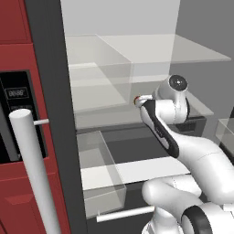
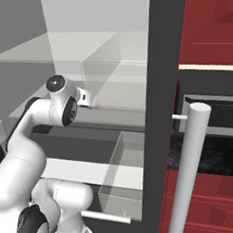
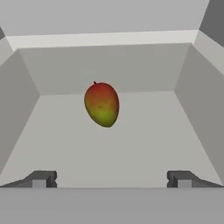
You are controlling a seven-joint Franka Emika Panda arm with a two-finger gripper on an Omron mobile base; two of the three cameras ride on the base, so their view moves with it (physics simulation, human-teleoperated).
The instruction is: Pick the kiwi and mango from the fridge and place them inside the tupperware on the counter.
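Observation:
The mango (image 3: 101,104), a small oval fruit that is red at the top and yellow-green below, lies on the pale floor of a shelf in the fridge (image 1: 50,91), straight ahead of my gripper (image 3: 111,178) and a short way off. The gripper is open. Its two dark fingertips (image 3: 43,178) stand wide apart with nothing between them. In the base views my wrist (image 1: 171,98) (image 2: 61,103) reaches into the fridge at the middle shelf. The kiwi and the tupperware are out of view.
See-through shelves (image 1: 151,50) lie above and below the hand, and a clear bin (image 1: 98,169) sits lower left. The fridge's pale bar handle (image 1: 32,169) (image 2: 189,168) stands close to the base. A strip of black speckled counter (image 2: 205,158) lies under a dark appliance (image 2: 213,112).

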